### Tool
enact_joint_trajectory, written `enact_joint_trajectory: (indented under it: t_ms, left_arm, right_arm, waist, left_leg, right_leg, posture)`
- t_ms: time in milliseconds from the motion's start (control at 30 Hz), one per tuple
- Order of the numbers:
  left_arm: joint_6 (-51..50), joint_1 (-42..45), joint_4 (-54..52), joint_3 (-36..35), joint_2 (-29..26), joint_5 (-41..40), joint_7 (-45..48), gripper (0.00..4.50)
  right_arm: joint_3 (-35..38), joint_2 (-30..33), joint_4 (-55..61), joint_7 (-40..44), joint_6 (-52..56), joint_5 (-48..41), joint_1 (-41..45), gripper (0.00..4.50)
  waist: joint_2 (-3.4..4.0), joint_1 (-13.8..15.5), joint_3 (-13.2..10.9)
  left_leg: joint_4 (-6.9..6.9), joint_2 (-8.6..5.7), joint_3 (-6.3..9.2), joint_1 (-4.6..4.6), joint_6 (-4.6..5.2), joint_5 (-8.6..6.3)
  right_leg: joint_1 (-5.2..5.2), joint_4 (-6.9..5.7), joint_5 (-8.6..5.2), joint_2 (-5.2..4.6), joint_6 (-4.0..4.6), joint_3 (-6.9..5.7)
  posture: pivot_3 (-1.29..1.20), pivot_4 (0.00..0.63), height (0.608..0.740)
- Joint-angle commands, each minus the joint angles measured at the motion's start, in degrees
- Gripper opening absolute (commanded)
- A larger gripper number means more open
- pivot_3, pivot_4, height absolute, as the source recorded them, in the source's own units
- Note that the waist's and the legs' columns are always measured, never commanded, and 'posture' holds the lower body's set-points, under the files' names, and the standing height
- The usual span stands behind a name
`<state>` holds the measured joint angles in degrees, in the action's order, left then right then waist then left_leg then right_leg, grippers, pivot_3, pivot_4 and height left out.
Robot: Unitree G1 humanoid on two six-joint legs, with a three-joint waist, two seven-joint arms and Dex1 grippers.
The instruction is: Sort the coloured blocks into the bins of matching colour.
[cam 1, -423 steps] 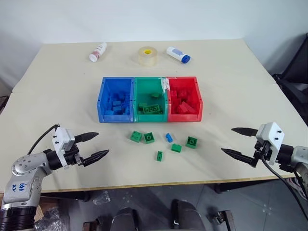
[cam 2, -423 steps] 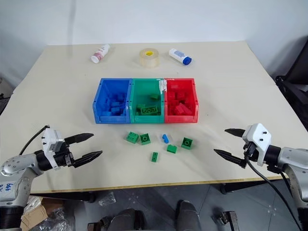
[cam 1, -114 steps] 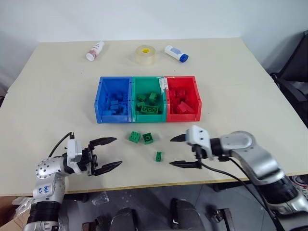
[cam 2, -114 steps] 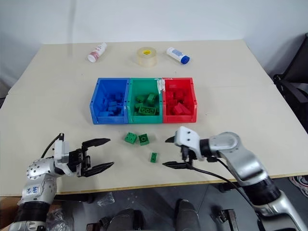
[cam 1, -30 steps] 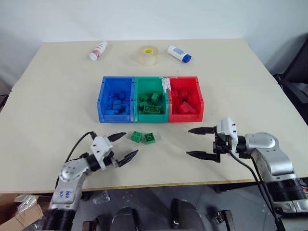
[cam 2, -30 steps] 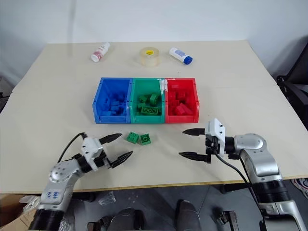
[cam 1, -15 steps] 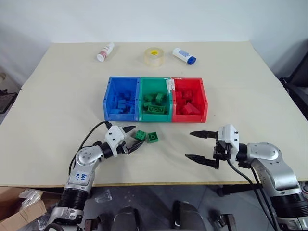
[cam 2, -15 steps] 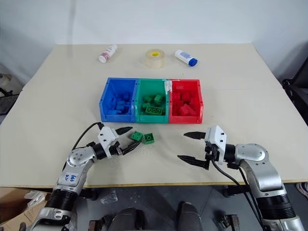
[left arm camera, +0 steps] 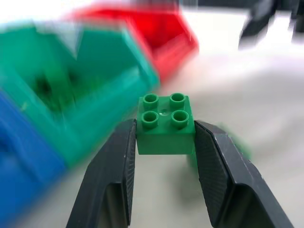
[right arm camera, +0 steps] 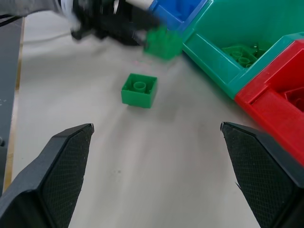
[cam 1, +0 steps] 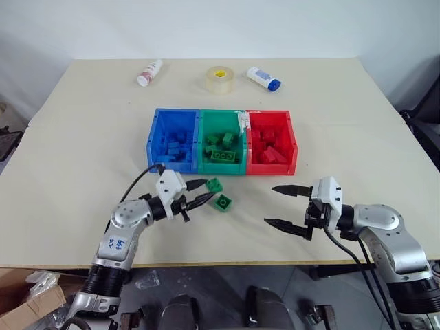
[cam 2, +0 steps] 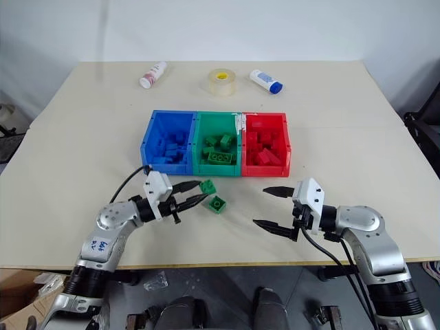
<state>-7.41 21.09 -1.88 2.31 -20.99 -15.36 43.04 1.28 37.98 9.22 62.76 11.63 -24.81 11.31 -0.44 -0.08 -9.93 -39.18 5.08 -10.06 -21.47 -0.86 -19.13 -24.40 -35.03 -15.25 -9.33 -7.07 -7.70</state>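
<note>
The table [cam 1: 82, 137] bears bins [cam 1: 222, 143], a green block [cam 1: 223, 202], bottles [cam 1: 149, 72], tape [cam 1: 220, 79].

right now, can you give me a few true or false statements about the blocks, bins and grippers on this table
1. The left gripper is shut on a green block. True.
2. The right gripper holds a blue block. False: its fingers stand apart with nothing between them.
3. One green block on the table lies loose in front of the bins. True.
4. The green bin sits at the end of the row. False: it is in the middle, between the blue bin and the red bin.
5. The tape roll stands inside the red bin. False: it stands at the far side of the table, between two white bottles.
</note>
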Motion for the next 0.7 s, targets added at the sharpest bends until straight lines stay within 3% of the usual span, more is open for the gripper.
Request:
enact_joint_trajectory:
  t_ms: [33,233,367,533,567,700]
  left_arm:
    - [-2.5,5.4,-1.4,-1.8,1.0,-0.3,-4.3,1.45]
    - [0.7,17.7,12.4,-1.9,5.2,3.2,-10.2,1.45]
    - [1.5,21.9,19.9,-1.0,7.3,2.8,-8.1,2.76]
    - [2.1,21.9,20.6,-0.9,6.3,2.5,-5.2,4.27]
    - [2.2,21.2,19.7,-1.1,5.6,2.2,-4.3,4.45]
    - [1.2,16.7,13.7,-2.4,1.0,-0.2,0.6,4.45]
  right_arm:
    - [2.4,0.7,2.5,-0.8,0.7,-1.7,1.0,4.5]
    - [2.6,0.2,2.6,-1.5,1.1,-1.6,1.4,4.5]
    - [2.6,0.0,3.0,-2.1,1.5,-1.8,1.8,4.5]
    - [2.7,0.2,3.5,-2.4,1.9,-1.9,1.9,4.5]
    - [2.8,0.3,3.6,-2.4,2.1,-2.0,1.8,4.5]
    - [2.9,0.6,3.8,-1.9,2.5,-2.4,1.8,4.5]
  waist:
    - [-0.01,0.0,0.0]
    - [-0.04,0.1,0.0]
    - [-0.07,0.0,0.0]
    - [-0.15,-0.1,-0.1]
    - [-0.17,-0.1,-0.1]
    - [-0.17,-0.3,-0.1]
  left_leg:
    - [-0.01,-0.01,0.0,0.0,0.0,0.0]
    - [0.0,-0.04,0.0,-0.01,0.0,0.02]
    - [0.02,-0.08,0.0,-0.07,0.01,0.01]
    - [0.14,-0.08,0.0,-0.11,0.01,-0.01]
    - [0.14,-0.08,0.01,-0.12,0.01,-0.01]
    - [0.11,-0.08,0.0,-0.12,0.01,-0.01]
  right_leg:
    - [0.0,0.0,0.0,0.0,-0.01,0.0]
    - [0.03,0.06,0.02,0.01,-0.03,-0.01]
    - [0.04,0.02,0.06,0.01,-0.11,-0.02]
    - [0.0,0.14,0.08,0.07,-0.15,-0.02]
    - [-0.01,0.15,0.08,0.07,-0.15,-0.02]
    - [-0.01,0.13,0.08,0.07,-0.16,0.02]
  posture:
    - [0.0,0.15,0.74]
    - [0.0,0.15,0.74]
    - [0.0,0.15,0.74]
    - [0.0,0.15,0.74]
    - [0.0,0.15,0.74]
    - [0.0,0.15,0.74]
